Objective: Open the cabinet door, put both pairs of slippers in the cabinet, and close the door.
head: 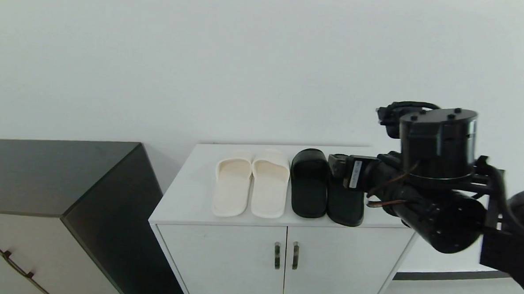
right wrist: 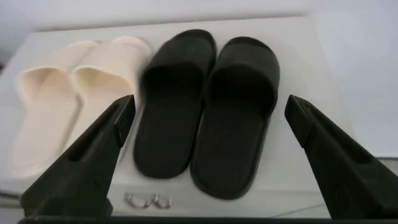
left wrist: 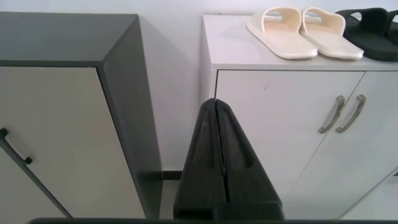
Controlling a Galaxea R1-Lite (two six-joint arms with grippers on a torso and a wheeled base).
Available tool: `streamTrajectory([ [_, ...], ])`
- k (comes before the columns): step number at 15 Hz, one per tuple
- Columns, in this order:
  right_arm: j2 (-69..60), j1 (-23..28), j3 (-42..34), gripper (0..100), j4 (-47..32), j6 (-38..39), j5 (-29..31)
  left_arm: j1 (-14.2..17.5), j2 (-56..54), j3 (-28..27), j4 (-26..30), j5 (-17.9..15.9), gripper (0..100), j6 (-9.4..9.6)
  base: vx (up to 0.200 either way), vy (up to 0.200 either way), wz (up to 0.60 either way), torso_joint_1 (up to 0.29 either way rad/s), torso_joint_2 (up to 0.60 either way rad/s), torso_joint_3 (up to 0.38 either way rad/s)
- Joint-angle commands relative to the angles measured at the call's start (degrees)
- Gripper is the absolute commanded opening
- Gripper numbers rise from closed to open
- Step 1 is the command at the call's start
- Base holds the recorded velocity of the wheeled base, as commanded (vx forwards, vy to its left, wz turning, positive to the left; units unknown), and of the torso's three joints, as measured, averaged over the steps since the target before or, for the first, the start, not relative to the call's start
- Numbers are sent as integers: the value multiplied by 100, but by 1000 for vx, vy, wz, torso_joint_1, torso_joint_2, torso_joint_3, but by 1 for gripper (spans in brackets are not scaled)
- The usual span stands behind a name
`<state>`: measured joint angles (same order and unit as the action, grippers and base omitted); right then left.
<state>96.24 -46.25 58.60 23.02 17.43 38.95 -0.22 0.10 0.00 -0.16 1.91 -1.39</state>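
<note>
The right gripper (right wrist: 209, 102), spread wide, is hovering over black rubber slippers (head: 311, 189) beside cream foam slippers (head: 269, 187) atop a white two-door cabinet (head: 221, 260), centre frame; the left gripper (left wrist: 216, 102) is hanging clenched. Door-opening seems pending, needing a handle (head: 277, 255) grasp.

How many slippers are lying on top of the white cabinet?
4, in a row from the robot's left: cream slipper, second cream slipper, black slipper, second black slipper partly behind the right arm.

Two cream slippers (head: 231, 185), two black slippers (head: 309, 184), two cabinets (head: 221, 260).
</note>
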Motion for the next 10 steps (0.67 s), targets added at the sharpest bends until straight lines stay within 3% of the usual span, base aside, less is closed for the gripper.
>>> streamTrajectory([
  [1,861,204,178,100,230,-12,43,-4,-1,0,-11,2,0,-2,0,0,0,0,0,0],
  [10,2003,494,934,100,616,-38,-63,4,-1,0,-2,2,0,-2,0,0,0,0,0,0],
])
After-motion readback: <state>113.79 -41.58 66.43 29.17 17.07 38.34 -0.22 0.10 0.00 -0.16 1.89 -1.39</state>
